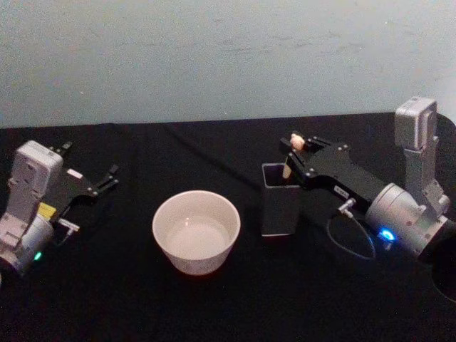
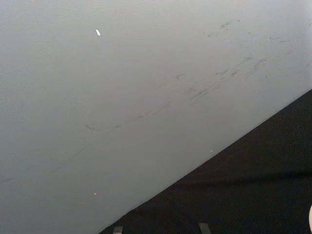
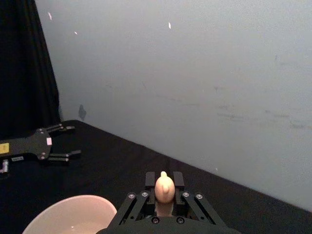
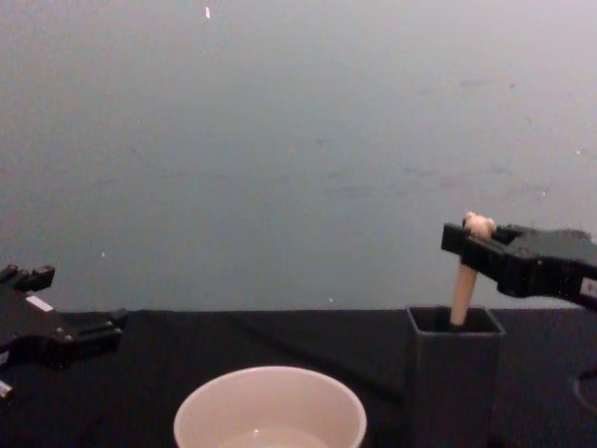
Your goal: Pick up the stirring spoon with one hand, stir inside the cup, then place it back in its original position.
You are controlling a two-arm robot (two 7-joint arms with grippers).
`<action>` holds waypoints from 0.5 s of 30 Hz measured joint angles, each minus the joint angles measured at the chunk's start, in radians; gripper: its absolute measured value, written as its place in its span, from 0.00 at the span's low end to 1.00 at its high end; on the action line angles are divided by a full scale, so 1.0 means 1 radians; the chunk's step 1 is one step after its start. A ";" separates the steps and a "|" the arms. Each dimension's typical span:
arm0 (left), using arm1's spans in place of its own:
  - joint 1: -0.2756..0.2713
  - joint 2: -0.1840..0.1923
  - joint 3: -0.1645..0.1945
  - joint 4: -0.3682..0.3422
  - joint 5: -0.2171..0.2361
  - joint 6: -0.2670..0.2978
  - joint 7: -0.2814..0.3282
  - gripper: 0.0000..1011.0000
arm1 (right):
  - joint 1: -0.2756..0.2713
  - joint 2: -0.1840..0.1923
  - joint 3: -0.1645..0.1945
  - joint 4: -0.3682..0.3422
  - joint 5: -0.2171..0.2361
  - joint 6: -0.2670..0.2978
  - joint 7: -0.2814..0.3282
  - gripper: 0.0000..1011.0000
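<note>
Cup [image 1: 196, 231] sits nearest on the black tabletop [image 1: 214, 306], wide and cream-white. Just to its right, dark grey holder [image 1: 280, 199] stands upright with the stirring spoon [image 1: 291, 153] in it, bear head poking above the rim. Right end effector [image 1: 293, 151] clamped on the spoon handle. Left end effector [image 1: 107, 178] parked far left, fingers apart. Grey wall [image 1: 214, 57] behind.

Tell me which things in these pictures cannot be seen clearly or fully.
- Stirring spoon: its bowl and lower neck are hidden inside the dark grey holder in the chest and head views.
- Right gripper: the spoon's bear head covers where its fingers meet the handle, right wrist view.
- Cup: the chest view's lower edge cuts off its base.
</note>
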 joint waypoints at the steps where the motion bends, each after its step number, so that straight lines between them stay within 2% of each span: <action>1: 0.000 0.000 0.000 0.000 0.000 0.000 0.000 0.99 | 0.000 -0.002 0.000 0.003 -0.001 0.002 -0.002 0.20; 15: 0.000 0.000 0.000 0.000 0.000 0.000 0.000 0.99 | -0.003 -0.035 0.008 0.044 -0.013 0.025 -0.032 0.20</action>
